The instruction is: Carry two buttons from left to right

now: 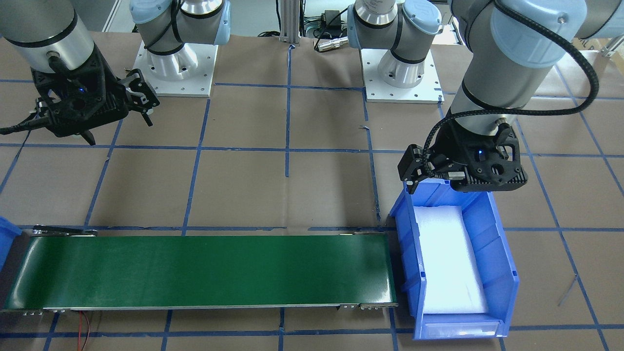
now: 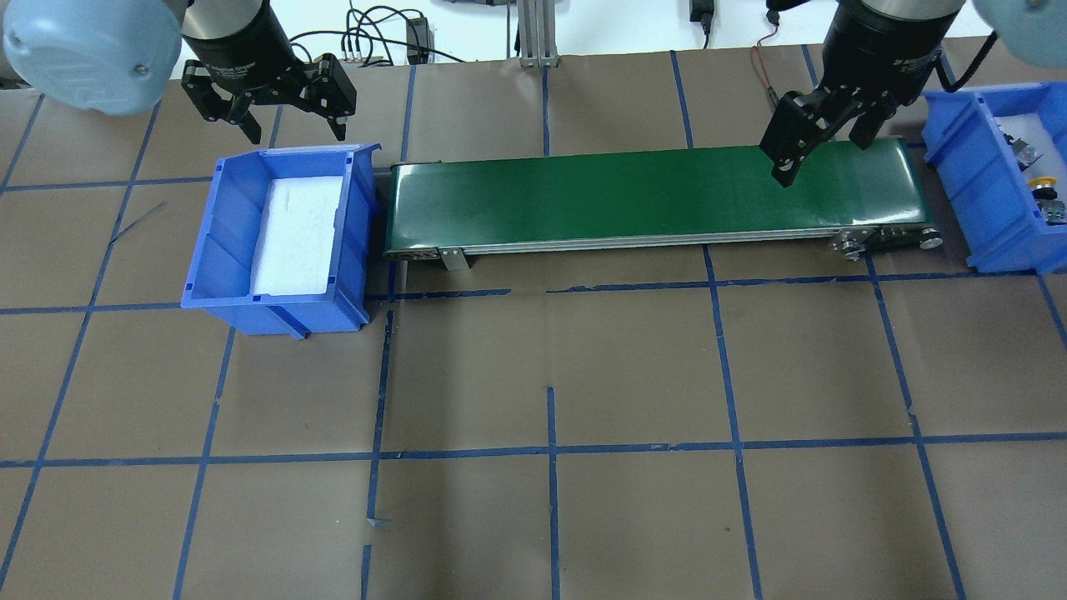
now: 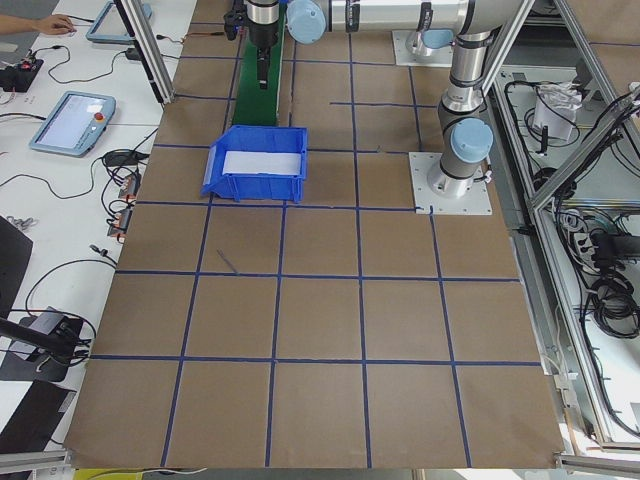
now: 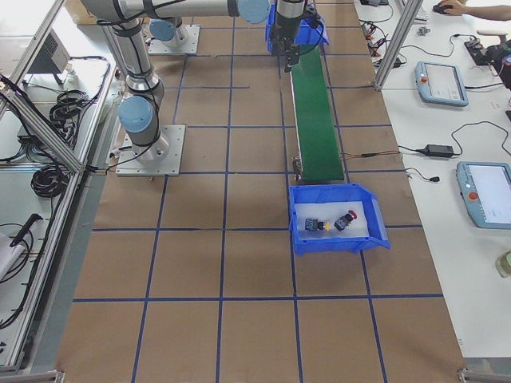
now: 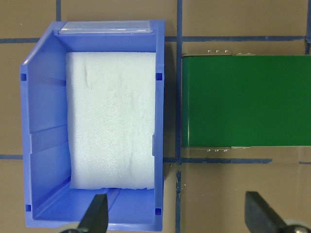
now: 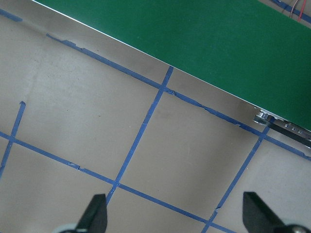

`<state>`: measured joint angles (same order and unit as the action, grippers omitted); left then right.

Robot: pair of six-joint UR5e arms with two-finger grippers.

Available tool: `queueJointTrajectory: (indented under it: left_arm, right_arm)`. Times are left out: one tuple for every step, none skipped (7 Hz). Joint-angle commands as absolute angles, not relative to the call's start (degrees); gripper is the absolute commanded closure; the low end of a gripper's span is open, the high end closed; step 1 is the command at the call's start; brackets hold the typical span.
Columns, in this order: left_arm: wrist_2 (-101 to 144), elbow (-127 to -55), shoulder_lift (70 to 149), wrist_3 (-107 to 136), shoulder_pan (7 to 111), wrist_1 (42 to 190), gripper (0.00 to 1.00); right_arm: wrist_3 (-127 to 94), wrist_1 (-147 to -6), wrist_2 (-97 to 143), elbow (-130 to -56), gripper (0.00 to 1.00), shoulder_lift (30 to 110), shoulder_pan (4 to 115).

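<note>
Both buttons lie in the blue bin (image 4: 375,231) at the robot's right end of the belt: the yellow-capped button (image 4: 314,226) and the red-capped button (image 4: 346,220). The overhead view shows the yellow cap (image 2: 1039,183) in that bin (image 2: 967,192). My left gripper (image 2: 293,125) hangs open over the far edge of the left blue bin (image 2: 208,242), which holds only white foam (image 5: 112,121). My right gripper (image 2: 824,154) is open above the bare table behind the green conveyor belt (image 2: 650,196), with nothing between its fingers.
The belt (image 1: 195,268) runs between the two bins. The arm bases (image 1: 178,68) stand on white plates behind it. Blue tape lines grid the brown table cover. Tablets (image 4: 441,82) and cables lie on the side bench, and a person's hand (image 4: 447,8) rests there.
</note>
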<state>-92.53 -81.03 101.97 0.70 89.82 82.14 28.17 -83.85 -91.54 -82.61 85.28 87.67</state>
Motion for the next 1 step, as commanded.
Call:
queueJointTrajectory:
  left_arm:
    - [-92.46, -80.95, 102.04, 0.70, 89.82, 82.18, 0.00]
  right_arm:
    - [28.30, -83.85, -91.58, -82.62, 0.03, 85.08, 87.37]
